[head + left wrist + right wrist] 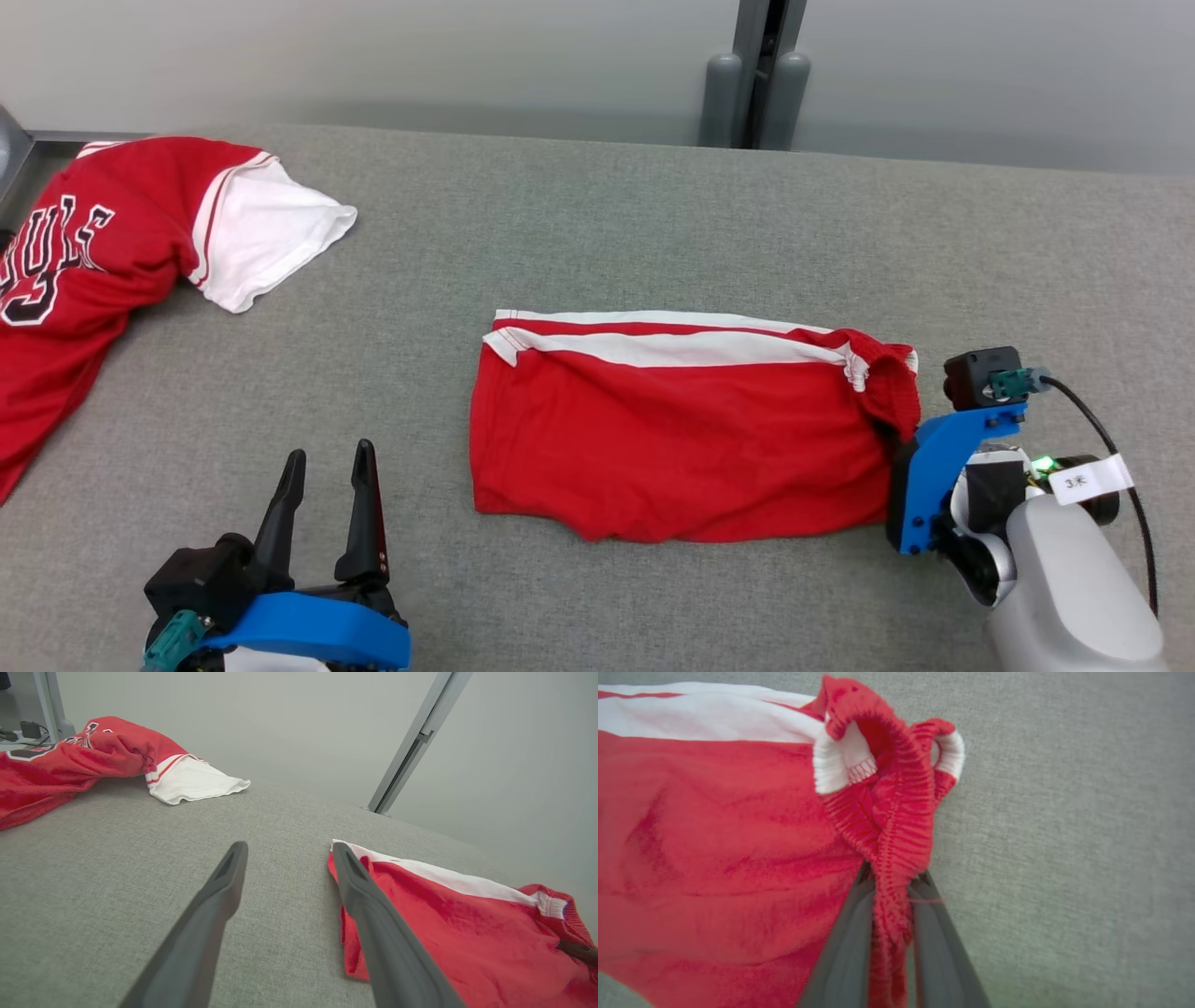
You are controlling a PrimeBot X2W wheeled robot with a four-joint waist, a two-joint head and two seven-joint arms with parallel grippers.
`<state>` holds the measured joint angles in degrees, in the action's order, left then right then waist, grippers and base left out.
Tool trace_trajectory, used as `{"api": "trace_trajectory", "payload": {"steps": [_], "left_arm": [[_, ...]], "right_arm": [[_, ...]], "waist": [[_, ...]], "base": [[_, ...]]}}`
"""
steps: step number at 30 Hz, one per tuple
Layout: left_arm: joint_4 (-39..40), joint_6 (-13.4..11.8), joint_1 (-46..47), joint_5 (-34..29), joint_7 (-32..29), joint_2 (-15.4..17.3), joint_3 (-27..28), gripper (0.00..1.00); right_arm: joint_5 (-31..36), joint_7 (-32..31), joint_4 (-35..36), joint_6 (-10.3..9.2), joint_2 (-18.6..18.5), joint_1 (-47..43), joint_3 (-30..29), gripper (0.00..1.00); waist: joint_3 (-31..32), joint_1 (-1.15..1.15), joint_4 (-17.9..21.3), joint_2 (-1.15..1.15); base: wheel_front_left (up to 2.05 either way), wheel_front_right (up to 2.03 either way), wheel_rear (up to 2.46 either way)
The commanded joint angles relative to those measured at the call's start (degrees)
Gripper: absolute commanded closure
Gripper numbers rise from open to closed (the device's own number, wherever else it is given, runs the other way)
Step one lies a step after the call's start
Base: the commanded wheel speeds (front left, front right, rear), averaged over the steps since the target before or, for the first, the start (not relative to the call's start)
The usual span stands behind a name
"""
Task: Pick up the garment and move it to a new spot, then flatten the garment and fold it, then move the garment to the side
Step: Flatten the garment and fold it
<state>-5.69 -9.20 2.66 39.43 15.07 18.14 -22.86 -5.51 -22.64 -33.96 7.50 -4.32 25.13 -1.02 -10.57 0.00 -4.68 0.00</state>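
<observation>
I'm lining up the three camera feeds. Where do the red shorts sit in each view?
Head view: red shorts lie flat from the centre to the right.
Left wrist view: red shorts in the lower right.
Right wrist view: red shorts cover the left half, waistband bunched at centre.
Shared landmark: the white stripe along one long edge.
</observation>
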Motion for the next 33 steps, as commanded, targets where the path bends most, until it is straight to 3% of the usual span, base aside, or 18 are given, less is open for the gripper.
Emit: {"api": "trace_trajectory", "payload": {"steps": [1,4,10,14,26,33], "left_arm": [[-0.1,0.1,-0.2,-0.4,0.1,0.0,0.3,0.0],[-0.4,0.1,-0.4,-0.6,0.1,-0.4,0.7,0.0],[-0.8,0.2,-0.9,-0.7,0.1,-1.0,0.8,0.0],[-1.2,0.8,-0.7,-0.8,0.1,-1.6,0.5,0.0],[-3.3,1.7,1.0,-1.8,0.1,-2.4,-1.2,0.0],[-3.8,2.1,1.3,-2.0,0.0,-3.1,-2.5,0.0]], "right_arm": [[-0.9,0.3,-0.2,-0.02,-1.3,0.7,-0.1,1.0],[-4.7,-0.4,0.6,-0.01,-2.2,0.1,-1.4,1.0],[-8.0,-2.9,4.8,-0.01,-8.9,-3.7,-4.2,1.0],[-9.7,-5.0,8.4,0.0,-10.3,-5.7,-5.9,1.0],[-17.1,-9.5,21.2,0.0,-1.9,-4.6,3.4,1.0],[-21.2,-7.9,17.9,0.0,1.4,-1.2,10.3,1.0]], "waist": [[0.4,0.0,0.7,0.0],[0.9,0.0,1.7,0.0],[1.3,0.0,3.6,0.0],[1.1,0.0,4.4,0.0],[1.6,0.0,3.4,0.0],[2.5,0.0,1.4,0.0]], "base": [[0.0,0.0,0.0],[0.0,0.0,0.0],[0.0,0.0,0.0],[0.0,0.0,0.0],[0.0,0.0,0.0],[0.0,0.0,0.0]]}}
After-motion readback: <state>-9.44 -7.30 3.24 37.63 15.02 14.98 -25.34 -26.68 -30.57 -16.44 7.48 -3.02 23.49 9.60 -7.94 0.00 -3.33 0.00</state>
